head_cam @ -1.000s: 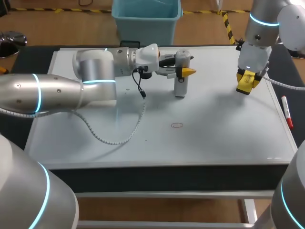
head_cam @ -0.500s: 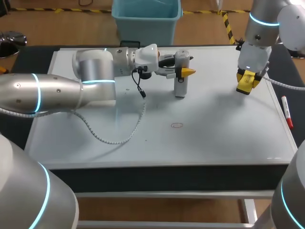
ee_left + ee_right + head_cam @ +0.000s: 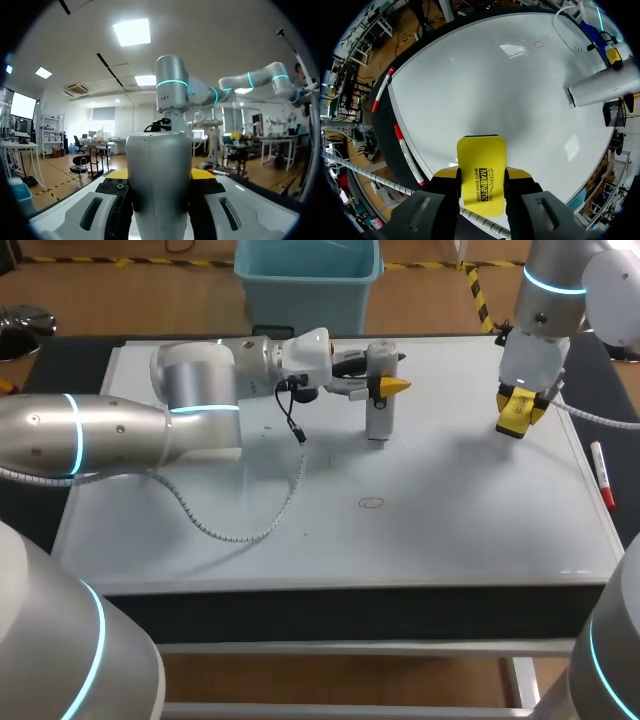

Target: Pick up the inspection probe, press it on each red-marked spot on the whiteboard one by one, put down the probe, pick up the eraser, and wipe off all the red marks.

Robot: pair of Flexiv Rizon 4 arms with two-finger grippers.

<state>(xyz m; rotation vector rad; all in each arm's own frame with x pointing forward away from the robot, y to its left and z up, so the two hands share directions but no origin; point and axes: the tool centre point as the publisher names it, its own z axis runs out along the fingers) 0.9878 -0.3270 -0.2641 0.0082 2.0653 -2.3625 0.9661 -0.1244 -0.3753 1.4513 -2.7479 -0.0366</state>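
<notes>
From above, the left gripper [image 3: 384,388] reaches in sideways and pinches the probe [image 3: 377,415] near its upper end. The probe stands upright over the far middle of the whiteboard [image 3: 460,540], its long axis straight up and down. I cannot tell whether its lower end touches the board. The one red mark [image 3: 371,503] I can make out is a small ring lying on the near side of the probe's foot, a little apart and almost straight toward the front edge. The left arm is the one placed for the coming press. The right gripper [image 3: 520,410] hangs well off to the right, its fingers closed on the yellow eraser [image 3: 511,422]. Two red markers [image 3: 601,472] lie at the board's right edge. The left wrist view shows the probe filling the gap between that gripper's fingers [image 3: 204,174], held from both sides, but neither the mark nor the probe's foot. The right wrist view shows the eraser clamped flat between its fingers. Far ahead across bare board are the mark and the probe's lower end, which the left wrist view cannot show.
</notes>
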